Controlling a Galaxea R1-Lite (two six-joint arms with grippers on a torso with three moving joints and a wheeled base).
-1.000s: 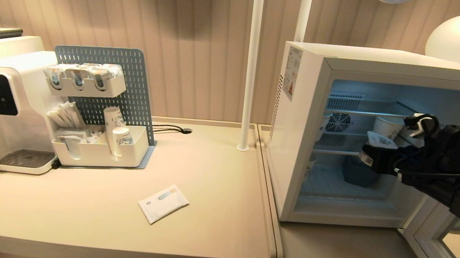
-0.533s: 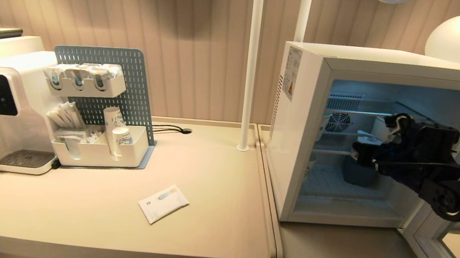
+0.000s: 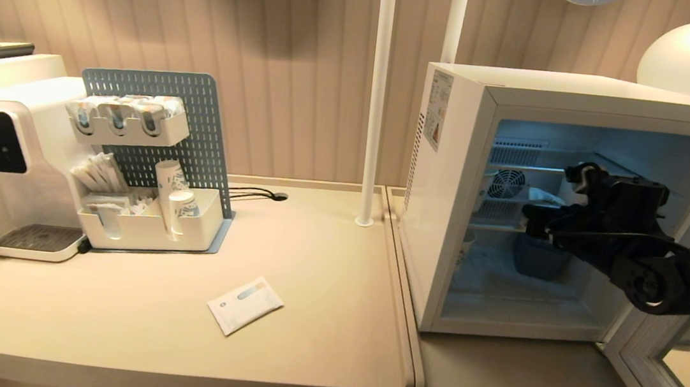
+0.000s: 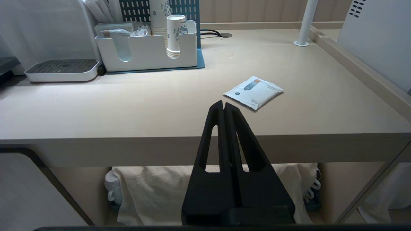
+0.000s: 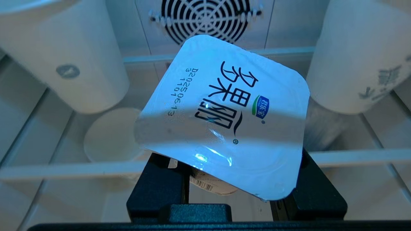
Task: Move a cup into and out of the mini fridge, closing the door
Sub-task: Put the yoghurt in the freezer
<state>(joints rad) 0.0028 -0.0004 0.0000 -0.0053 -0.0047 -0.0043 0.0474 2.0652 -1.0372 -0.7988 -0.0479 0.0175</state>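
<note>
Carrying the small squat white tub with the flat squarish foil lid, the cup (image 5: pixel 224 118), the right end effector (image 3: pixel 538 217) is gripping its tapered body, fingers partly closed round it, inside the boxy white mini fridge (image 3: pixel 450 166) above the middle wire shelf (image 5: pixel 353 155). Judging from this, it is needing a level, slow lowering between the two taller white paper cups (image 5: pixel 64 54), opening only once the base is resting. The left end effector (image 4: pixel 223 106) is held shut and level at the bench's front edge.

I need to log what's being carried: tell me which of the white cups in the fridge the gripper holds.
The cup with the flat squarish foil lid, clamped in the right gripper. The two taller white paper cups stand free on the shelf either side.
</note>
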